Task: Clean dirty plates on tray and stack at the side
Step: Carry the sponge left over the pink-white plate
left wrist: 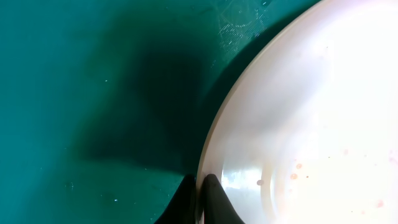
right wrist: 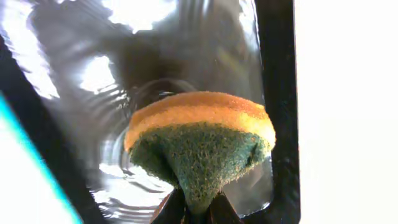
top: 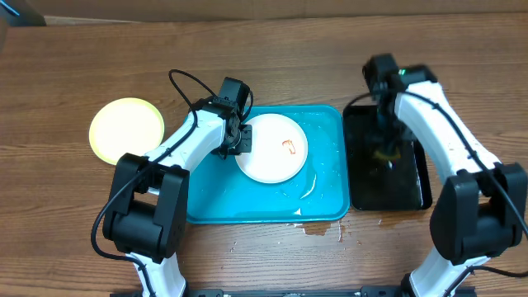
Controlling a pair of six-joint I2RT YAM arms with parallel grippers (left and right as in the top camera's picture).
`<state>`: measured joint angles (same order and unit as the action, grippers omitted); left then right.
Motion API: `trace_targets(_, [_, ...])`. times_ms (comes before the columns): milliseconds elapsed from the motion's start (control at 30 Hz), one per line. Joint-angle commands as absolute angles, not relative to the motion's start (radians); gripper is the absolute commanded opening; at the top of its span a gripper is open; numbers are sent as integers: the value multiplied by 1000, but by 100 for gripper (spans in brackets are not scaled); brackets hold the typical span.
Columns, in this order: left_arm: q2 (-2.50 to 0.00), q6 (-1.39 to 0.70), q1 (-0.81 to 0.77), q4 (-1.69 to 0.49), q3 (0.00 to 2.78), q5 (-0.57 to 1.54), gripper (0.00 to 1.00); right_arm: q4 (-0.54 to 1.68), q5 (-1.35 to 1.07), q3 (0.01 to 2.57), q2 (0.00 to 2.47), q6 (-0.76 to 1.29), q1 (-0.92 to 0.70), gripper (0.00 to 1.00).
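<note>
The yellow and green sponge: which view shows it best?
Right wrist view: the yellow and green sponge is in the lower middle of the frame, pinched by the right gripper. Overhead shows only a yellowish speck under that arm; left wrist shows none.

Your overhead view is filled edge to edge by a brown wood-grain tabletop [top: 272, 49], with the grain running left to right. The light falls evenly from above and leaves only soft shadows. A dark object [top: 21, 10] cuts into the far left corner, too cropped to identify. Toward the near edge you can see a small wet patch [top: 322, 229] glistening on the wood.
</note>
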<state>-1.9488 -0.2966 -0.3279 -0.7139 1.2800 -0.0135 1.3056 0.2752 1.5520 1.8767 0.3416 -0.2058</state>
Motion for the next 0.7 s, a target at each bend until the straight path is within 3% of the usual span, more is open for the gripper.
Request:
trace_targets(0, [-1958,-299,-334,-722,1276,-6,4,1330,187,1704,1861,350,-258,4])
trace_targets(300, [-1958,-299,-334,-721,1276,-7,4,1237,130,1776,1865,328,-469,4])
trace_targets(667, [-1958,-299,-334,-722,1276,-6,5,946,245,1535,1865,330,-625,4])
